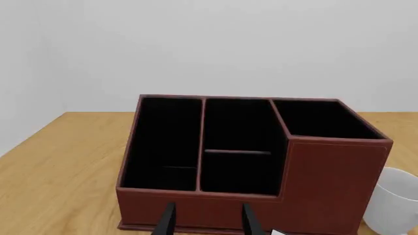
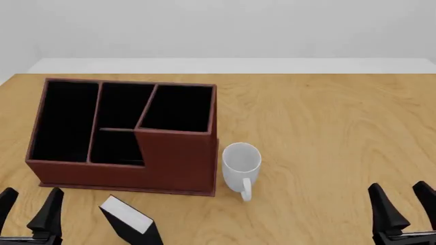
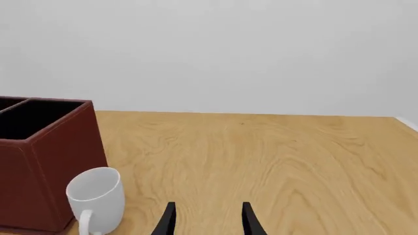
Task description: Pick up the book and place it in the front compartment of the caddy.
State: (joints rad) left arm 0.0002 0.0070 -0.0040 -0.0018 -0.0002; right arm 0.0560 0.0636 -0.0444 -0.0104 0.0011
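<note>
- we see the thin black book with white page edge (image 2: 129, 222) standing on the wooden table (image 2: 327, 132), just before the reddish-brown four-compartment caddy (image 2: 177, 168)
- left gripper (image 2: 28, 208) and right gripper (image 2: 403, 204) both spread, holding nothing

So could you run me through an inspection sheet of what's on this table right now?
Surface: wooden table, light grain.
Job's things: book, black cover with white page edge, standing on the table in front of the caddy; caddy red-brown, black inside, holding nothing visible, taller section at its right near corner.
Clutter: white mug, upright, just right of the caddy, handle toward the camera.
Grippers: left gripper open, holding nothing, left of the book; right gripper open, holding nothing, far right.
Cables: nothing seen.
Surroundings: plain pale wall; nothing else seen.
</note>
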